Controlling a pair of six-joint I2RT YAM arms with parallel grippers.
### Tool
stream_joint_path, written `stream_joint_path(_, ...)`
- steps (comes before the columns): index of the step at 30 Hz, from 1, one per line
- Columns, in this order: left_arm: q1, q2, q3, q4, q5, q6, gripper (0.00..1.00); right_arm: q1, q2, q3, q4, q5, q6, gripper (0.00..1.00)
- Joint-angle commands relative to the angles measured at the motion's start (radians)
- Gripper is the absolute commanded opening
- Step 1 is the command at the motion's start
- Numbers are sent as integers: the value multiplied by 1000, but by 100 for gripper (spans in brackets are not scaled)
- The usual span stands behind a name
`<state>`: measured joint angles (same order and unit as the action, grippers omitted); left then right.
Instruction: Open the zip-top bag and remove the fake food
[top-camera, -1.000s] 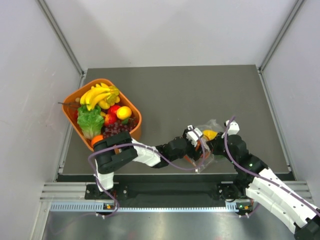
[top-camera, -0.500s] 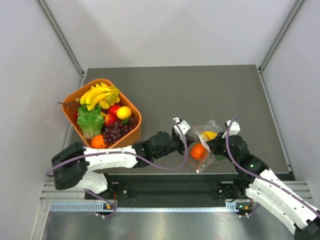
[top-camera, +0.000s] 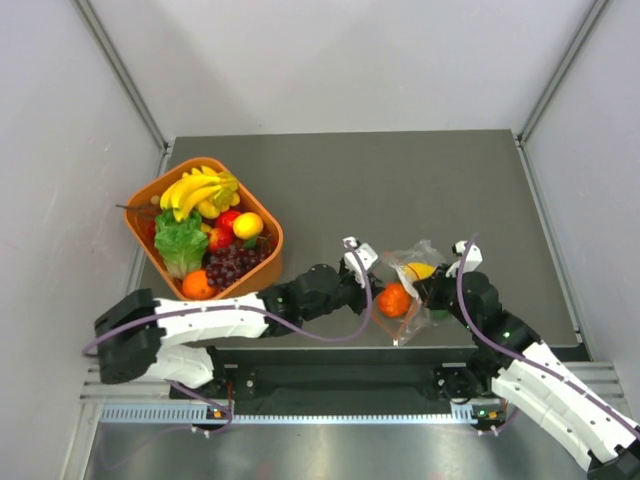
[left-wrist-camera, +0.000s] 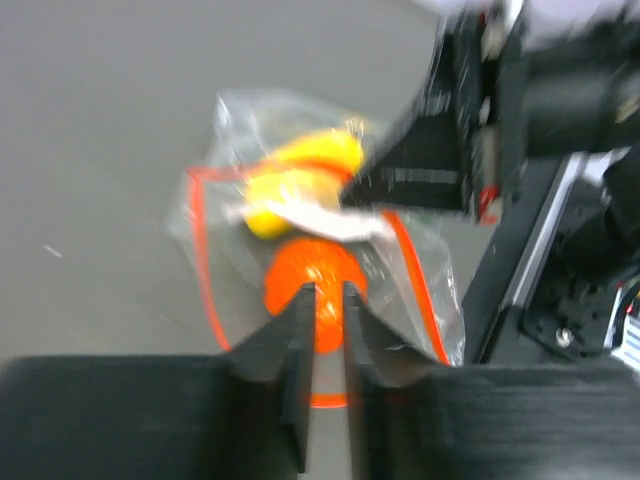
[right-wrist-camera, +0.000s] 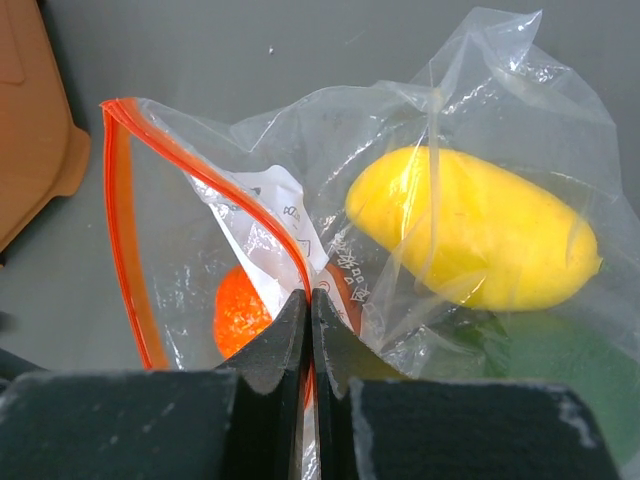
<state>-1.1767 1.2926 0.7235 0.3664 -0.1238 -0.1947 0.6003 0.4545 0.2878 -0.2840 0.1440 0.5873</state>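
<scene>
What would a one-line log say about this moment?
right claw: shut on zip-top bag lip | left claw: nearly shut at mouth, grip unclear | orange fruit: at mouth | yellow fruit: inside bag

An orange basket (top-camera: 277, 240) is sitting near the table's (top-camera: 400, 180) left edge. It is holding a banana bunch (top-camera: 197, 190), leafy lettuce (top-camera: 180, 243), dark grapes (top-camera: 232, 264), a red fruit (top-camera: 221, 235), a lemon (top-camera: 248, 225) and an orange (top-camera: 197, 285), all crowding together.

Overhead, both wrists close, sharing zip-top bag (top-camera: 405, 285)
</scene>
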Motion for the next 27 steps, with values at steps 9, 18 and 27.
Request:
stream_joint_path(9, -49, 319, 129, 111, -28, -54, 59, 10, -43, 4, -23, -15, -6, 0)
stream_joint_path(18, -49, 393, 157, 140, -168, -68, 85, 10, -68, 16, -47, -24, -17, 0)
stream_joint_path(27, -49, 490, 231, 0, -243, -95, 90, 10, -74, 31, -57, -20, -23, 0)
